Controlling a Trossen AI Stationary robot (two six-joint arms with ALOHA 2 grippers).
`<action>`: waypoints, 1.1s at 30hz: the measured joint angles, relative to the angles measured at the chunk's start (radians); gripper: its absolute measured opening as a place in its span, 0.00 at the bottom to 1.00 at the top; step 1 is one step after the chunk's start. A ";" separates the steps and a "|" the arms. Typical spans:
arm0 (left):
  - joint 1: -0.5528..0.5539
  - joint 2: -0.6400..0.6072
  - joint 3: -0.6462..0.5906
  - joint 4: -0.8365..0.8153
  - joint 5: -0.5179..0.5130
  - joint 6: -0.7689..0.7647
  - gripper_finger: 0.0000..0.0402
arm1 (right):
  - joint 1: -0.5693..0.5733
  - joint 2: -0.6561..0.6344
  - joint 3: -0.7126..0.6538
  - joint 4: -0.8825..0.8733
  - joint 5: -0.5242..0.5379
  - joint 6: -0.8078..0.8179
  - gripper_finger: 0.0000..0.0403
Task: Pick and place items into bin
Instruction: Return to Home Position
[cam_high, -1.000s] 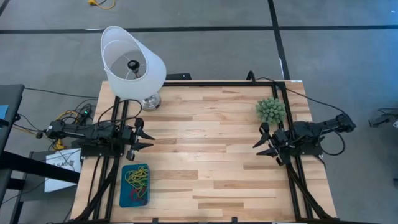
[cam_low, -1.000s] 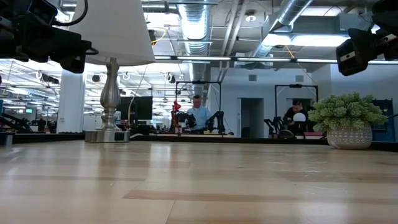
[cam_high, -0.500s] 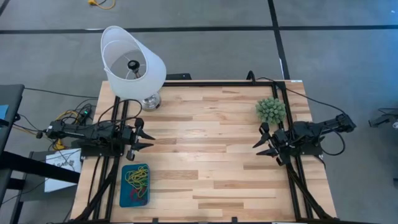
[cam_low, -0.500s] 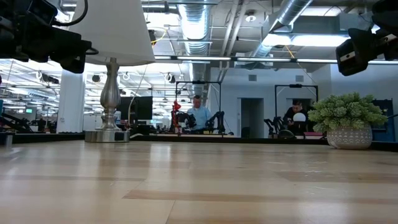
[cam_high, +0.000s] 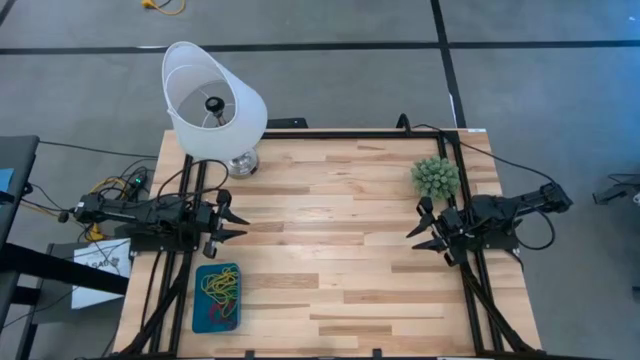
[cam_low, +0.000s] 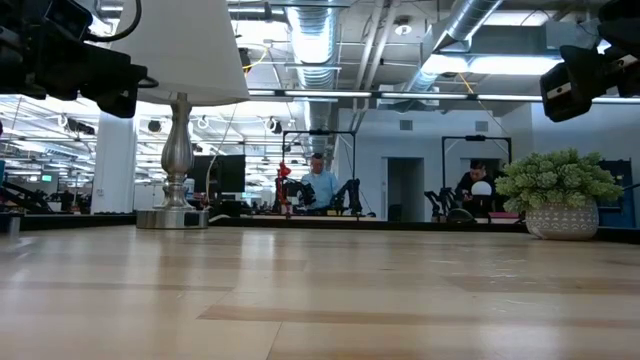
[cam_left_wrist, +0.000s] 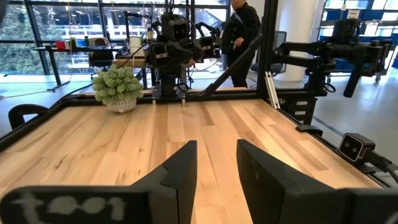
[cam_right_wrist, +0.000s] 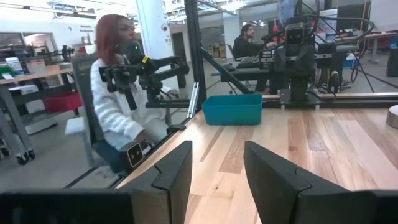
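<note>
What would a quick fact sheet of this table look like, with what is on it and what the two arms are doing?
Surface: wooden table
Container: teal bin at the table's left edge
Contents: rubber bands, yellow, green and red, tangled inside the bin
Left arm: left gripper at the left edge, fingers open, empty
Right arm: right gripper at the right edge, fingers open, empty
Extras: white lamp; green plant beside the right gripper

Light wood plank table (cam_high: 330, 250), three things on it.
White-shaded lamp (cam_high: 212, 105) stands upper left of frame, spiky green plant (cam_high: 435, 177) upper right, teal bin (cam_high: 198, 298) lower left by the edge.
</note>
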 joint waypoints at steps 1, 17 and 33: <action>0.000 0.000 0.000 0.000 0.000 0.000 0.26 | 0.000 0.000 0.000 0.000 0.000 0.000 0.34; 0.000 0.000 0.000 0.000 0.000 0.000 0.26 | 0.000 0.000 0.000 0.000 0.000 0.000 0.34; 0.000 0.000 0.000 0.000 0.000 0.000 0.26 | 0.000 0.000 0.000 0.000 0.000 0.000 0.33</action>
